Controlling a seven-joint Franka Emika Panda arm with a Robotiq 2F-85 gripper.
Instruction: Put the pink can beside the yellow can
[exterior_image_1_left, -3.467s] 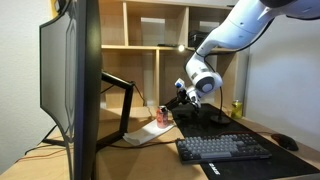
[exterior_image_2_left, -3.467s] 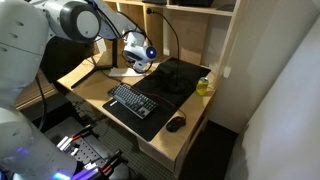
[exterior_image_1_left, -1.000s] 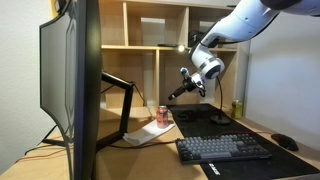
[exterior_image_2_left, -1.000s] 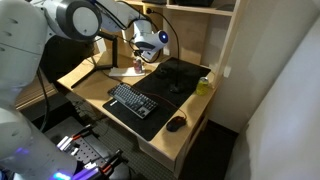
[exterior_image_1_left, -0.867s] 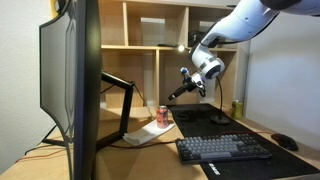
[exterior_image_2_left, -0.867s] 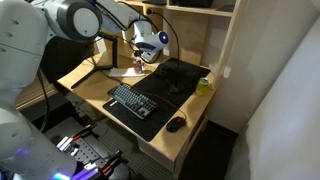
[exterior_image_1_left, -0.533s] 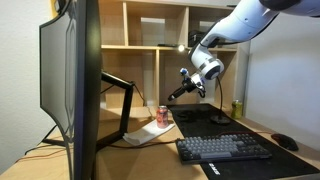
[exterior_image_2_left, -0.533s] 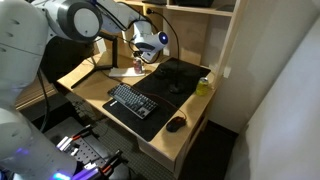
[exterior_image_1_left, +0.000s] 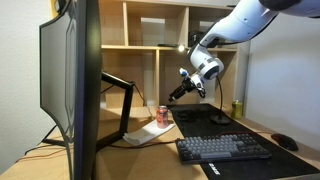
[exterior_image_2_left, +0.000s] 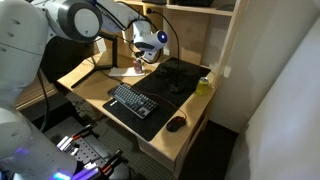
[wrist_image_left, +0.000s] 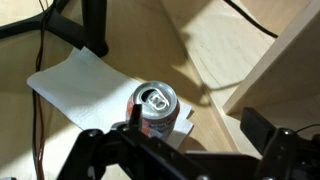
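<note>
The pink can (exterior_image_1_left: 162, 115) stands upright on a white sheet on the desk, at the back near the shelf. In the wrist view the pink can (wrist_image_left: 155, 110) shows from above with its silvery top. My gripper (exterior_image_1_left: 173, 96) hangs in the air above and a little to the side of it, open and empty; it also shows in the wrist view (wrist_image_left: 195, 122), where the can sits close to one finger. The yellow can (exterior_image_1_left: 237, 108) stands apart at the far end of the desk, by the wall, and also shows in an exterior view (exterior_image_2_left: 203, 86).
A large monitor (exterior_image_1_left: 70, 80) on a black stand fills the near side. A black keyboard (exterior_image_1_left: 222, 148) lies on a dark mat (exterior_image_2_left: 175, 78), and a mouse lies just beside the mat. Wooden shelves (exterior_image_1_left: 150, 30) rise behind the desk. The white sheet (wrist_image_left: 85, 85) lies under the pink can.
Earlier my gripper was low at the pink can; it has since risen away. The can stays on the desk. Only my arm moves in the last second.
</note>
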